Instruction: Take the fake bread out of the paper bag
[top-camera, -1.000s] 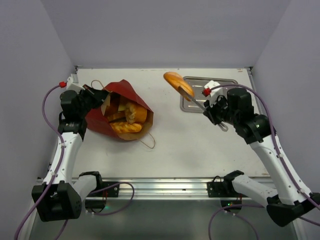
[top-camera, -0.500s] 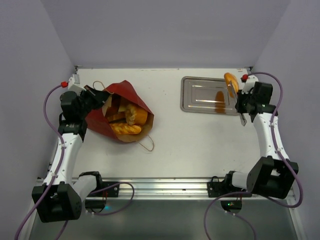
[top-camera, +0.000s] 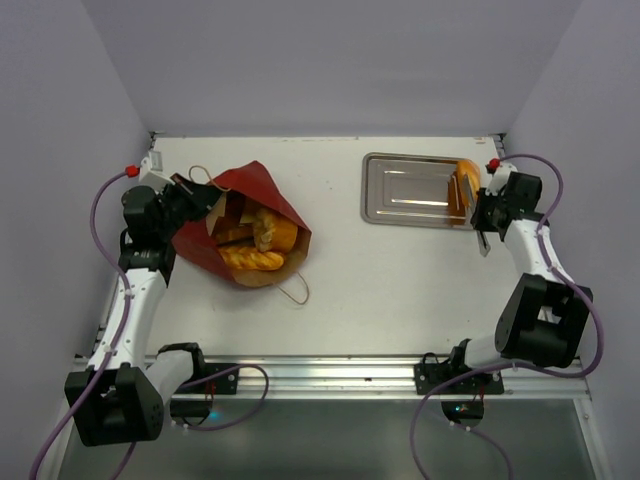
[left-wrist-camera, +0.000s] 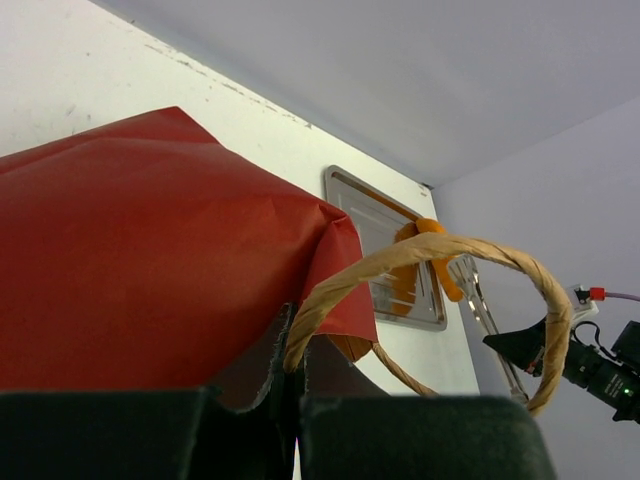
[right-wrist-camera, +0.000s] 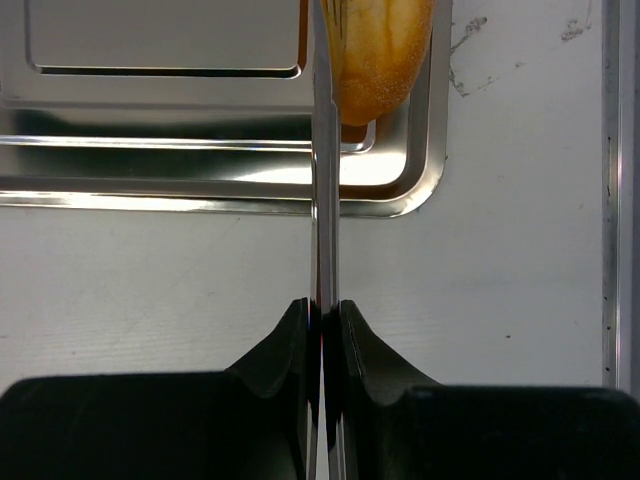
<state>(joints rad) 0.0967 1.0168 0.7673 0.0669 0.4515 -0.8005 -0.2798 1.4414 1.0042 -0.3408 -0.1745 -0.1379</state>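
The dark red paper bag lies on its side at the left, its mouth facing the camera, with several golden breads inside. My left gripper is shut on the bag's looped paper handle at the rim of the red bag. My right gripper is shut on metal tongs. The tongs pinch one bread low over the right end of the silver tray. That bread also shows in the top view.
The silver tray sits at the back right of the white table. A second bag handle lies loose on the table in front of the bag. Grey walls close in the back and both sides.
My right arm has swung the tongs and bread from left of the tray across to the tray's right end and lowered them. My left gripper and the bag have stayed put.
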